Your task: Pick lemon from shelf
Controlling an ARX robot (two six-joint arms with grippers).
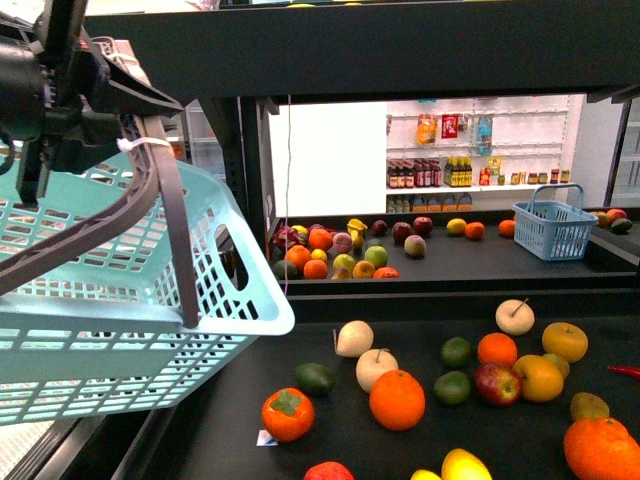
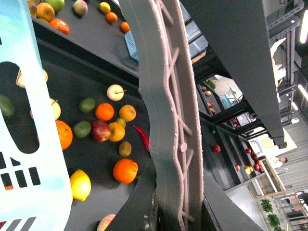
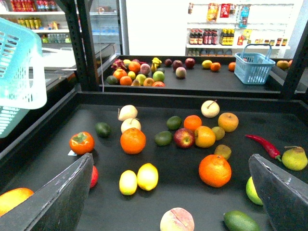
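Observation:
A yellow lemon [image 3: 147,176] lies on the black shelf tray [image 3: 183,195] beside a smaller yellow fruit [image 3: 128,183]. It also shows at the bottom edge of the front view [image 1: 465,466] and in the left wrist view [image 2: 80,185]. My right gripper [image 3: 171,161] is open above the tray, its fingers [image 3: 57,202] wide on either side of the lemon and clear of it. It is out of the front view. My left gripper [image 2: 168,211] is shut on the grey basket handle [image 2: 163,96] and holds the turquoise basket [image 1: 120,300] up at the left, over the shelf's edge.
Oranges [image 3: 215,170], a persimmon [image 3: 81,142], an apple [image 3: 184,137], limes, a peach [image 3: 177,220], an avocado [image 3: 239,221] and a red chilli [image 3: 262,145] lie around the lemon. A blue basket [image 1: 553,228] stands on the back tray. A dark upper shelf [image 1: 400,50] hangs overhead.

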